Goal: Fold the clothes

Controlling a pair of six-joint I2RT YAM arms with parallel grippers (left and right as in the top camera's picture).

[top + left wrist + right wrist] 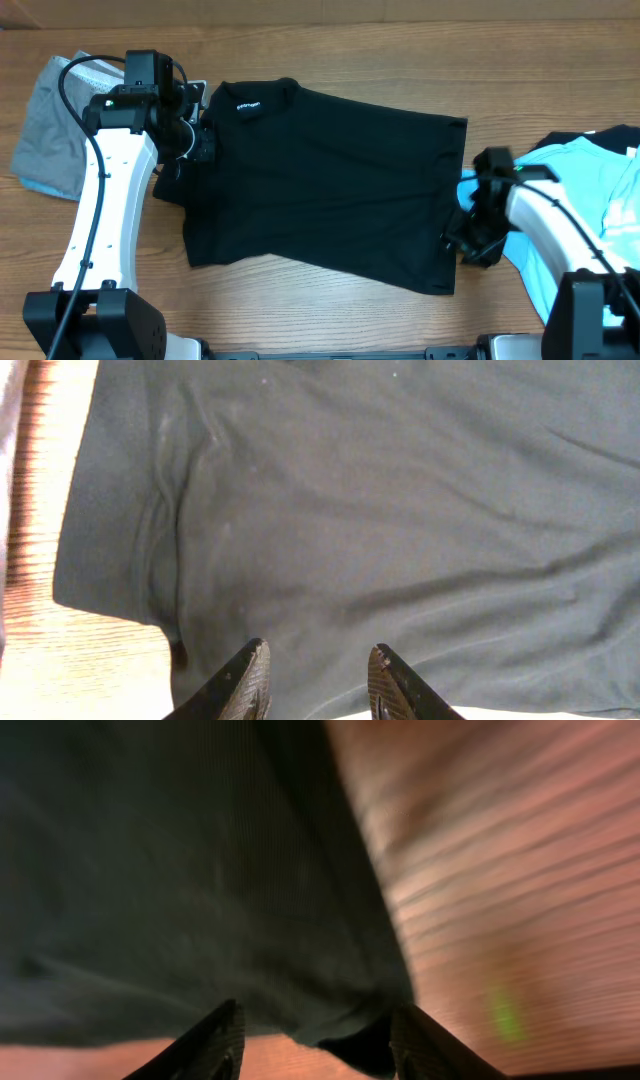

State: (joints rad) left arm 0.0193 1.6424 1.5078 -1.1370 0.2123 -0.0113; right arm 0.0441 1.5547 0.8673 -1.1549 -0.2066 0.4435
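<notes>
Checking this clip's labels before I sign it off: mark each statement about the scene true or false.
1. The black T-shirt lies spread out on the table. True.
2. Its white neck print is at the right gripper's end. False: it is at the end by the left gripper.
3. A grey garment lies on the left gripper's side of the shirt. True.
4. The right gripper is clamped shut. False: its fingers stand apart at the shirt's edge.
5. The light blue garment lies on top of the black shirt. False: it lies beside it, at the right end.
</notes>
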